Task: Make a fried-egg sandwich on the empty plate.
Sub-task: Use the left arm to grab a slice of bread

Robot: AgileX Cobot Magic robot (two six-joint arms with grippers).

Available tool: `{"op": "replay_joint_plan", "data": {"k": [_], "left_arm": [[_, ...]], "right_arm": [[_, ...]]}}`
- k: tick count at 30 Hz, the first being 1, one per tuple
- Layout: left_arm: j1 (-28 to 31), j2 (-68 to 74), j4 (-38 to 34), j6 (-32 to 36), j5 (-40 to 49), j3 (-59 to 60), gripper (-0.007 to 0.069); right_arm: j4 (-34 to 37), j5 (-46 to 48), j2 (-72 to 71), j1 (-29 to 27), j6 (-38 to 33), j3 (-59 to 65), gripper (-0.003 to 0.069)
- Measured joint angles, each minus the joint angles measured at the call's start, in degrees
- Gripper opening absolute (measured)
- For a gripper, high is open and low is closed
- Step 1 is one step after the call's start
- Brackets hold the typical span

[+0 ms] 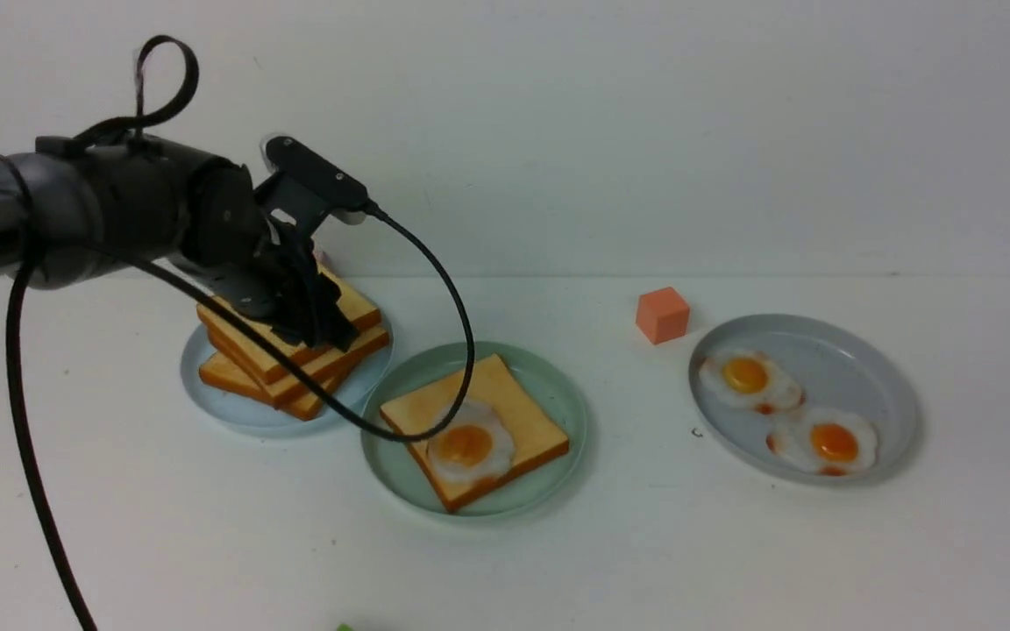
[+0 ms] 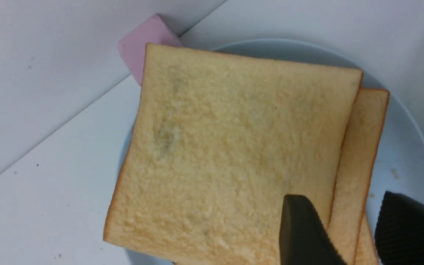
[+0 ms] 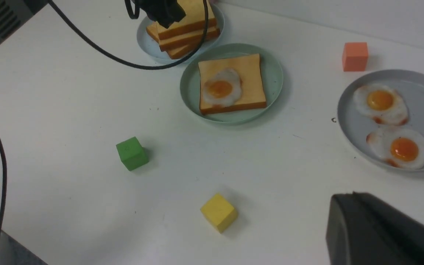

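Open and spread, the left jaws hang over the stack of toast (image 1: 356, 311) on the light blue plate (image 1: 233, 412). In the left wrist view one of their black fingers (image 2: 304, 232) sits above the top slice (image 2: 234, 147) near its edge. The other is out past that edge, over the slice below (image 2: 363, 147) and the plate. Nothing is clamped between them. The right jaws show only as a dark mass low in the right wrist view; they are closed and hold nothing, well away from the food.

The sandwich (image 1: 477, 429) is half built on the mint-green plate (image 1: 558, 394), which stands mid-bench just beside the blue plate, on its right. It is one toast slice (image 1: 518, 399) lying flat with a fried egg (image 1: 468, 445) on it, toward the near corner, and no slice covers the egg.

Farther right, a grey plate (image 1: 864, 350) carries two more fried eggs (image 1: 749, 379), side by side. An orange cube (image 1: 662, 315) stands between the mint and grey plates, toward the wall. A pink block (image 2: 142, 48) sits behind the toast stack. A green cube (image 3: 132, 153) and a yellow cube (image 3: 218, 212) rest apart on the white bench (image 1: 733, 543).
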Motion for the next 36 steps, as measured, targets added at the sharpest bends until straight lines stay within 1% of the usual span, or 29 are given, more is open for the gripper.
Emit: {"op": "replay_joint_plan", "data": {"k": [9,16,19,20,21,22,23,25,33,36], "left_arm": [[0.0,5.5,6.4,0.0,-3.2,0.0,0.0304],[0.0,6.4,7.7,-3.6,-3.8,-0.3,0.0298],[0.0,6.6,7.9,-5.0,-3.7,-0.5,0.0248],[0.0,6.6,7.9,-5.1,-3.7,-0.5,0.0243],[0.0,6.7,8.1,-5.2,-3.7,-0.6,0.0218],[0.0,6.7,8.3,-5.4,-3.7,-0.6,0.016],[0.0,6.7,8.4,-5.3,-3.7,-0.6,0.012],[-0.1,6.6,8.7,-5.3,-3.7,-0.6,0.0078],[-0.1,2.9,8.4,-5.4,-1.4,-0.3,0.007],[-0.3,-1.6,6.6,-5.6,0.3,-0.2,0.0069]], "right_arm": [[0.0,0.0,0.0,0.0,0.7,0.0,0.0028],[0.0,0.0,0.0,0.0,1.3,0.0,0.0028],[0.0,0.0,0.0,0.0,1.3,0.0,0.0028],[0.0,0.0,0.0,0.0,1.3,0.0,0.0029],[0.0,0.0,0.0,0.0,1.3,0.0,0.0029],[0.0,0.0,0.0,0.0,1.3,0.0,0.0029],[0.0,0.0,0.0,0.0,1.3,0.0,0.0031],[0.0,0.0,0.0,0.0,1.3,0.0,0.0032],[0.3,0.2,0.0,0.0,1.3,0.0,0.0035],[-0.2,0.3,0.0,0.0,1.3,0.0,0.0035]]}}
